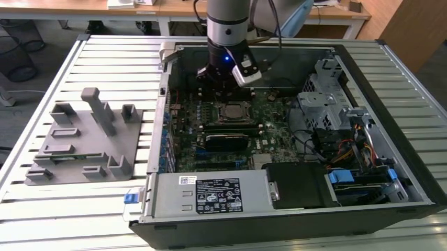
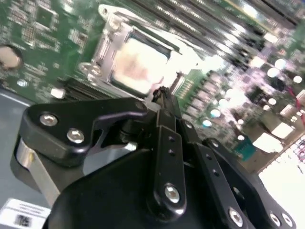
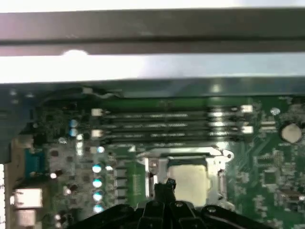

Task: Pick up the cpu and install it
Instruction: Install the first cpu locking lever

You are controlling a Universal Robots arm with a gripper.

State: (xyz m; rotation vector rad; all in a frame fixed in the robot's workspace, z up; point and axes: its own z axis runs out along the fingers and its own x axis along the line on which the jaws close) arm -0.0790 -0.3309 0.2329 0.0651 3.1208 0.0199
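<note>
Silver-topped, the cpu [image 3: 189, 182] sits inside its motherboard socket [image 3: 155, 164] in the open computer case [image 1: 363, 57]. Hovering just beside it, the gripper [image 2: 161, 93] has fingers pressed together, holding nothing (check the chip lies flat, I'd say).

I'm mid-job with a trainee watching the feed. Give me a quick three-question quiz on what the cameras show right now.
1. True or false: the cpu lies in the socket on the motherboard.
2. Which is nearest the gripper in both wrist views? A) the grey fixture block B) the cpu C) the power supply
3. Fill in: the grey fixture block sits outside the computer case, on the exterior view's ____ side.

Key: 1 true; 2 B; 3 left.
</note>
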